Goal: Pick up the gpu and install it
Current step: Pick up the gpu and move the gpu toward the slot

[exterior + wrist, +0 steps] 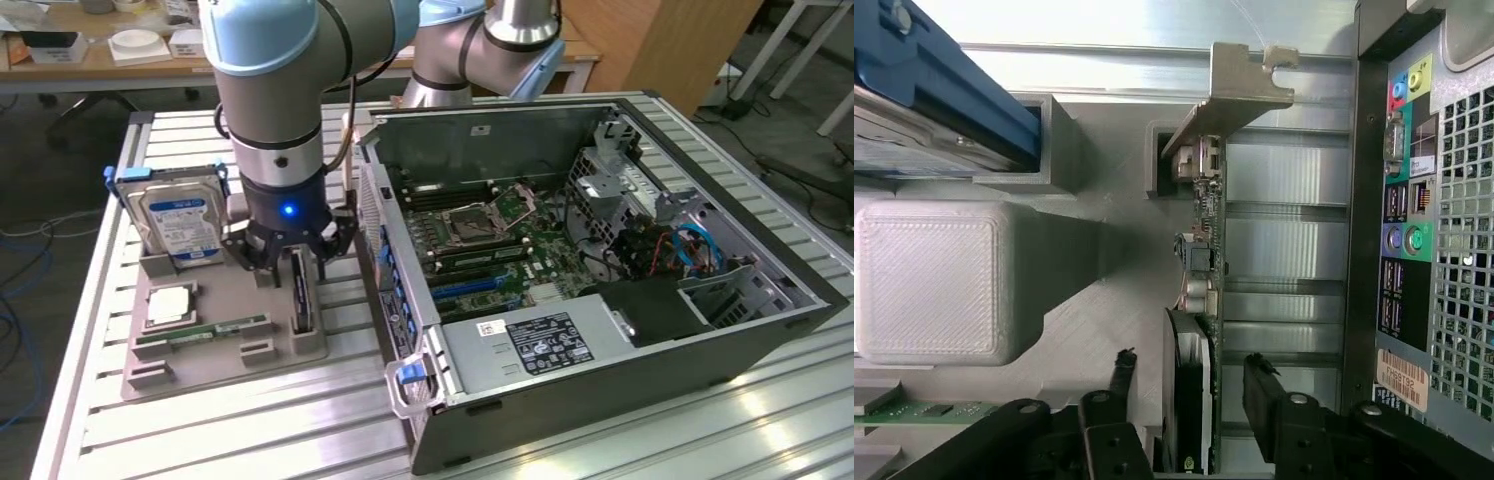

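The claw [300, 262] hangs low over the gray holder [214, 368] on the tabletop [267, 430]. The gpu [302, 305] stands on edge in a slot of that holder, directly beneath the claw. So what matters here is a straddle, not a reach.

In the wrist view the claw [1191, 378] is spread, with 1 finger on each side of the gpu [1210, 230]. Both fingers [1259, 385] appear to stand just clear of the card (a thin gap shows on either side), so nothing is pinched yet.

The card's long axis runs along the holder, parallel to the back panel of the open computer case [601, 250], which sits just beside the holder on the exterior view's right. The 2 fingers face each other across the card's thin dimension, one toward the black cooler and one toward the green board. They sit at the cooler end. The silver bracket [1239, 85] is at the opposite end, well apart from them.

The hard drive [180, 225] stands upright in the holder on the exterior view's left, clear of the claw.

By my reading, the work is at the grasp itself, and the card is not yet lifted from its slot.
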